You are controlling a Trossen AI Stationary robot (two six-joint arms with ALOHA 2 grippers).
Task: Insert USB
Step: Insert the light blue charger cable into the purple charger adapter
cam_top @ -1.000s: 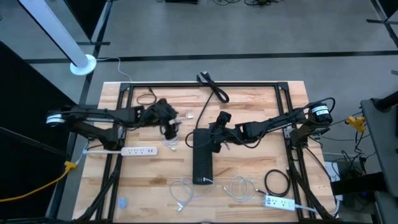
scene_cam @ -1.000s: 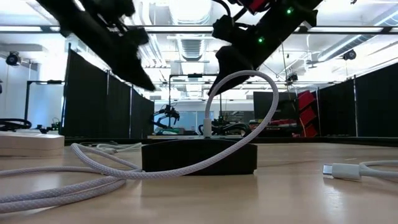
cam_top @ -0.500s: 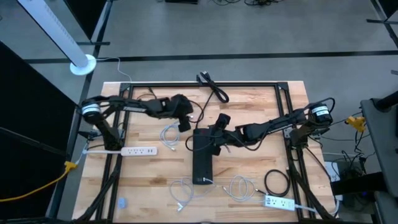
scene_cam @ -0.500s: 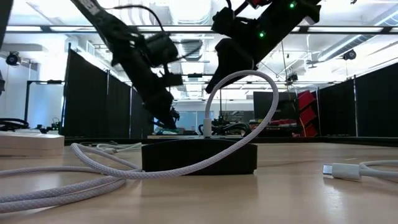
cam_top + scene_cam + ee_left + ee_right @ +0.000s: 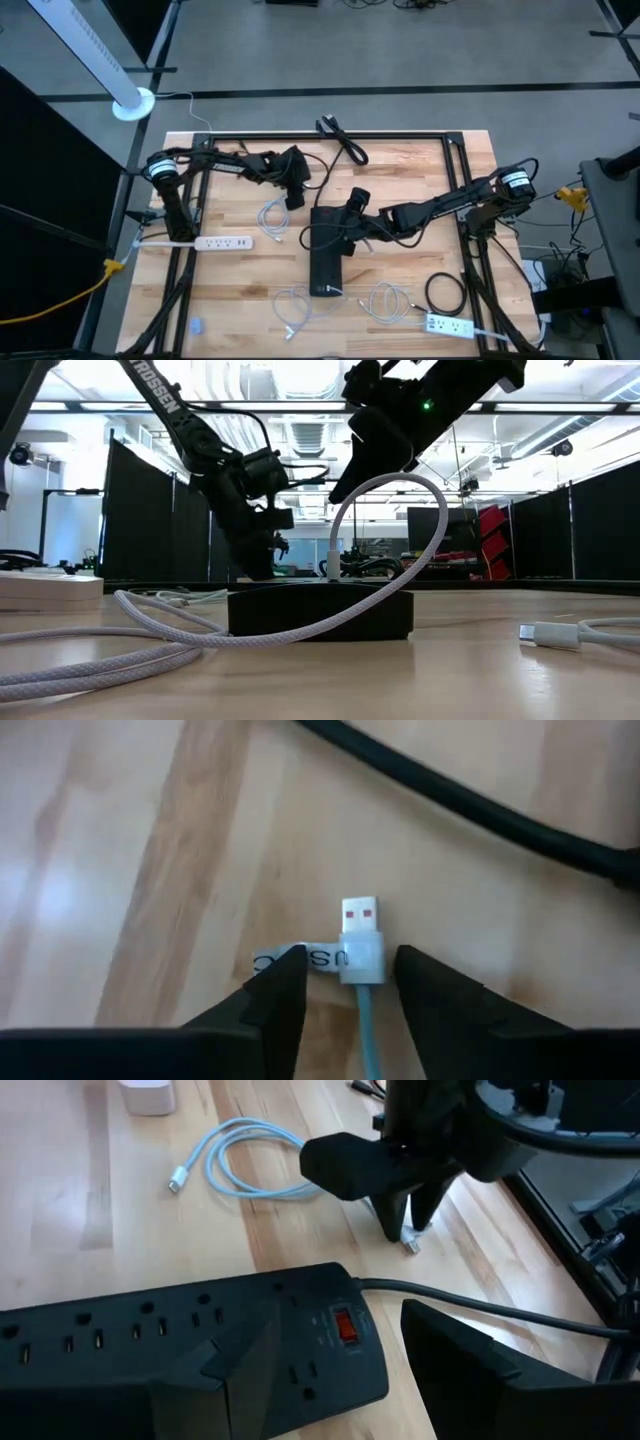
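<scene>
Left gripper [image 5: 345,982] wide, straddling flat white USB plug [image 5: 360,942] on grainy wood table [image 5: 120,870]. Right gripper [image 5: 345,1370] open over matte black power strip [image 5: 180,1340].

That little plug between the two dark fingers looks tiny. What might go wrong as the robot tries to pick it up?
The left hand is open, with the small white USB plug lying flat on the wooden table between its fingers. They may pinch it crooked or nudge it away. The paper label beside the plug could get caught too. A thick black cable runs close by and might snag the arm. The right hand waits open over the black power strip.
</scene>
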